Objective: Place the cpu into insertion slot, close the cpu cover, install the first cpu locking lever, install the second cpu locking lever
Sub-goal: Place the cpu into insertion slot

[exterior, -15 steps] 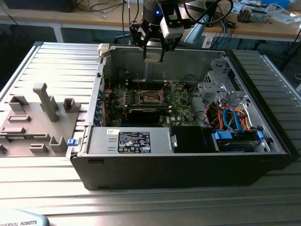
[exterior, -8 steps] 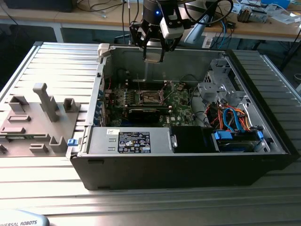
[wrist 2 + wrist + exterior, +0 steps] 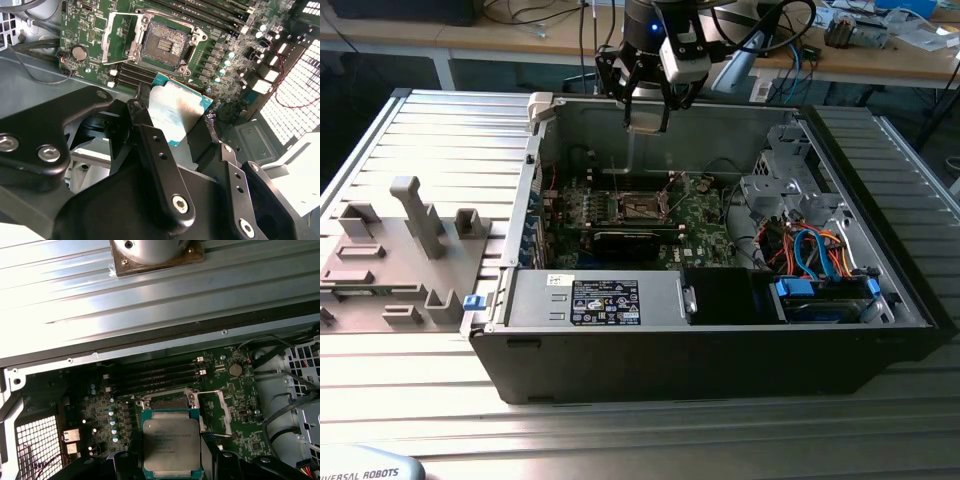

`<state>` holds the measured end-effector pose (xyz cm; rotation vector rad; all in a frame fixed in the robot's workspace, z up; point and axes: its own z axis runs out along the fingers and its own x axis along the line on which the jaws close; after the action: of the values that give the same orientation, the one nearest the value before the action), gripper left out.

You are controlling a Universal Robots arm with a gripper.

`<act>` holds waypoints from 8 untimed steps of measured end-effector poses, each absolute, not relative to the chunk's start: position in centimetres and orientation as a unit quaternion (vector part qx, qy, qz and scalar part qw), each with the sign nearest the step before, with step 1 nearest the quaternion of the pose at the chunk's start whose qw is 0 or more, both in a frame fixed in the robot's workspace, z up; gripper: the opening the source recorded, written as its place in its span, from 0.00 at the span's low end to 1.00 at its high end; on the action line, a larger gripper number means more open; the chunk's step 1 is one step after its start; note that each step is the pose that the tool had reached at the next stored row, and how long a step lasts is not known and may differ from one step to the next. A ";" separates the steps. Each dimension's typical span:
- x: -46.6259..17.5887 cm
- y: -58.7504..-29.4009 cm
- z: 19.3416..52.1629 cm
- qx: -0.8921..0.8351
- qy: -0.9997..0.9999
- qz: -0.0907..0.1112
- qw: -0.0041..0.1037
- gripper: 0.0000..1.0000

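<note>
The cpu (image 3: 176,111), a thin square plate with a matte silvery face and a teal edge, is clamped by two opposite edges between the black jaws and is held above the insertion slot (image 3: 165,45), apart from it. The slot's dark, finely pinned square is framed in silvery metal; in the first wrist view, part of it is hidden by the cpu.

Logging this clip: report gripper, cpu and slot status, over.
Gripper shut on cpu, high over the motherboard. Insertion slot empty, cover open. Nothing seen between them.
</note>
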<state>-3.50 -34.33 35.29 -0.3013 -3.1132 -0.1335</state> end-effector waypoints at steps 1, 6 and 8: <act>-3.5 -34.3 35.3 -0.096 -0.994 -0.043 0.005 0.54; -3.5 -34.3 35.3 -0.098 -0.994 -0.043 0.005 0.54; -3.5 -34.3 35.3 -0.098 -0.994 -0.043 0.005 0.54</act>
<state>-3.50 -34.33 35.26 -0.3075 -3.1128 -0.1336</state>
